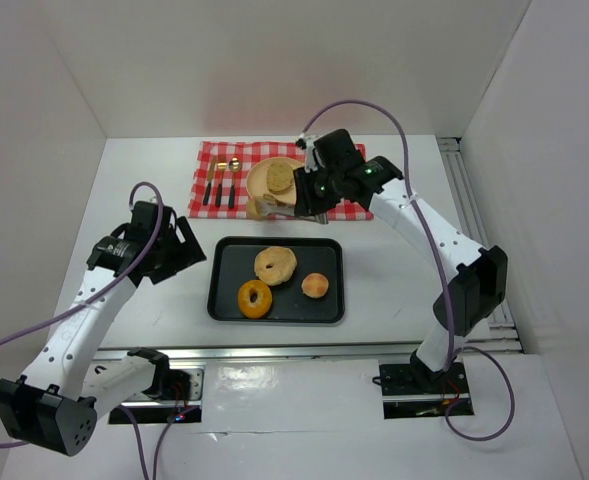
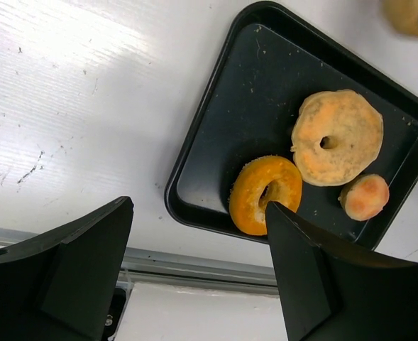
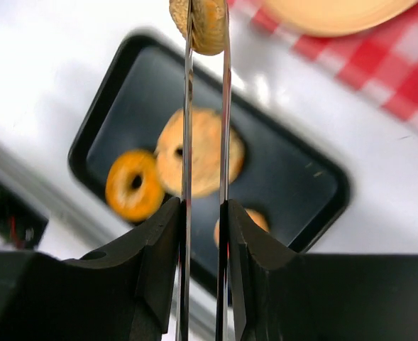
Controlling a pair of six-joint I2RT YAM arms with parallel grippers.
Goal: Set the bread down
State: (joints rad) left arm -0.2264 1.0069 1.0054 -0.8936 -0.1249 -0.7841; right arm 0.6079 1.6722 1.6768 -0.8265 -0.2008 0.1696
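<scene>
My right gripper (image 1: 312, 196) (image 3: 204, 207) is shut on metal tongs (image 3: 206, 128). The tongs' tips pinch a bread slice (image 1: 264, 208) (image 3: 207, 23) in the air at the near edge of the red checked cloth (image 1: 214, 160), just beyond the black tray (image 1: 217, 290). A wooden plate (image 1: 259, 175) (image 3: 336, 14) on the cloth holds another round bread (image 1: 278, 180). The tray holds a pale bagel (image 1: 274, 265) (image 2: 336, 137), an orange doughnut (image 1: 254, 298) (image 2: 265, 194) and a small bun (image 1: 315, 285) (image 2: 365, 197). My left gripper (image 1: 179, 252) (image 2: 198, 206) is open and empty left of the tray.
Cutlery (image 1: 219, 185) lies on the cloth left of the plate. White walls enclose the table on the left, back and right. A metal rail (image 1: 274, 352) runs along the near edge, and another rail (image 1: 469, 190) runs along the right side.
</scene>
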